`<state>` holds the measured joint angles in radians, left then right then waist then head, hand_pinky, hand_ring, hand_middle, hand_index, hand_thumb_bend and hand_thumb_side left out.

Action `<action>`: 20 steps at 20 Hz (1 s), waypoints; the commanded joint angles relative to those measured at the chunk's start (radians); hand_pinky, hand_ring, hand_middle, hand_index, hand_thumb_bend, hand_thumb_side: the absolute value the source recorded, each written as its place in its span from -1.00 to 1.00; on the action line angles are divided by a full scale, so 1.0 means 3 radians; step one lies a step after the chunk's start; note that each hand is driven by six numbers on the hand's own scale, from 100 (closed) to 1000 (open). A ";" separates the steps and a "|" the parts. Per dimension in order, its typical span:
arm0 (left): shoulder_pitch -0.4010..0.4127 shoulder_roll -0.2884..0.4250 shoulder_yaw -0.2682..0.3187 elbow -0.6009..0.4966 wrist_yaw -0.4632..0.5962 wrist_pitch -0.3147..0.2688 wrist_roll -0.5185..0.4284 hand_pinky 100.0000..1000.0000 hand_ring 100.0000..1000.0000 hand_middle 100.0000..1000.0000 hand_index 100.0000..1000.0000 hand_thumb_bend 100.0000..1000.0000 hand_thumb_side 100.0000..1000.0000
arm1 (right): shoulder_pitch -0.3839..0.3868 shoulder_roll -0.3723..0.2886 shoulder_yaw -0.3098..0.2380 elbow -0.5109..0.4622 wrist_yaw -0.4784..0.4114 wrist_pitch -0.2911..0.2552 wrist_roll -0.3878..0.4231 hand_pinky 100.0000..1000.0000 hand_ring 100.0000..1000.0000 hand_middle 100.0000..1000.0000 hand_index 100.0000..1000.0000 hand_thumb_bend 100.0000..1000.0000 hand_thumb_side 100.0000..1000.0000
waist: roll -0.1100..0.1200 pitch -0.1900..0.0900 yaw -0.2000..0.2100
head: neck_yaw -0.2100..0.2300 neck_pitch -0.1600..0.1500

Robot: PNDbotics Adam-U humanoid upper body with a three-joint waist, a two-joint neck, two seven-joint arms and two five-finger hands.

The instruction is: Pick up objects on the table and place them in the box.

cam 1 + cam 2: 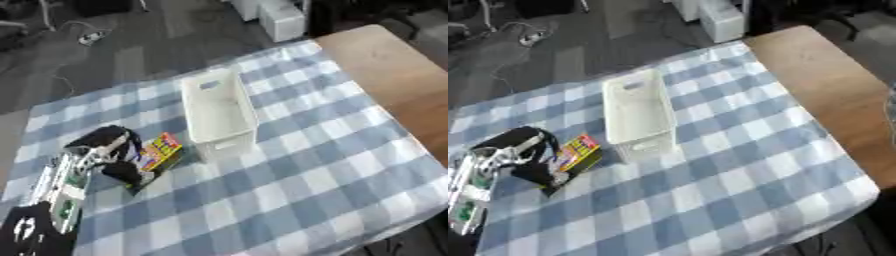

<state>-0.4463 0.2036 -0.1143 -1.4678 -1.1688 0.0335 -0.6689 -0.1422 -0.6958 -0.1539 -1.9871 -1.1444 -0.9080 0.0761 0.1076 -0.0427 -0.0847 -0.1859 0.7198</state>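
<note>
A white plastic box (pixel 219 107) stands empty near the middle of the blue and white checked cloth (pixel 306 170), its long side running away from me. To its left, held just above the cloth, is a colourful flat packet (pixel 163 148), red and yellow with a dark edge. My left hand (pixel 109 147), black with silver parts, is at the packet's left end. Its dark fingers (pixel 124 172) curl round that end, hiding part of the packet. The right hand shows only as a sliver at the right edge of the right eye view.
Bare wooden tabletop (pixel 394 70) runs along the right of the cloth. The cloth's near edge drops off at the lower right. Beyond the table's far edge are grey floor, a cable and a white unit (pixel 282 20).
</note>
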 commanded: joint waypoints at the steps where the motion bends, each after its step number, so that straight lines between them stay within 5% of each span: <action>1: -0.0136 0.0156 0.0023 -0.0152 -0.0001 -0.0028 0.0019 -1.00 -0.99 -0.72 -0.47 -0.47 -0.20 | -0.0029 -0.0114 -0.0015 -0.0043 -0.0007 0.0003 0.0002 -0.11 -0.17 -0.17 0.09 -1.00 1.00 | -0.0022 -0.0034 -0.0001 | -0.0017 -0.0022; 11: -0.0395 0.0329 0.0005 -0.0242 0.0005 -0.0094 0.0193 -1.00 -1.00 -0.71 -0.48 -0.52 -0.14 | -0.0034 -0.0123 0.0002 -0.0043 -0.0015 0.0004 0.0013 -0.11 -0.17 -0.17 0.09 -1.00 1.00 | -0.0007 -0.0043 -0.0013 | 0.0003 -0.0089; 20: -0.0709 0.0454 -0.0094 0.0255 0.0131 -0.0157 0.0983 -1.00 -1.00 -0.72 -0.51 -0.50 -0.12 | -0.0062 -0.0125 0.0019 -0.0043 -0.0027 0.0034 0.0024 -0.11 -0.17 -0.17 0.09 -1.00 1.00 | 0.0014 -0.0043 -0.0046 | 0.0107 -0.0134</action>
<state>-0.6350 0.3084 -0.1413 -1.4007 -1.1403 -0.0109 -0.4078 -0.1453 -0.6965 -0.1450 -1.9871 -1.1513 -0.9012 0.0827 0.1177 -0.0478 -0.0978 -0.1658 0.6935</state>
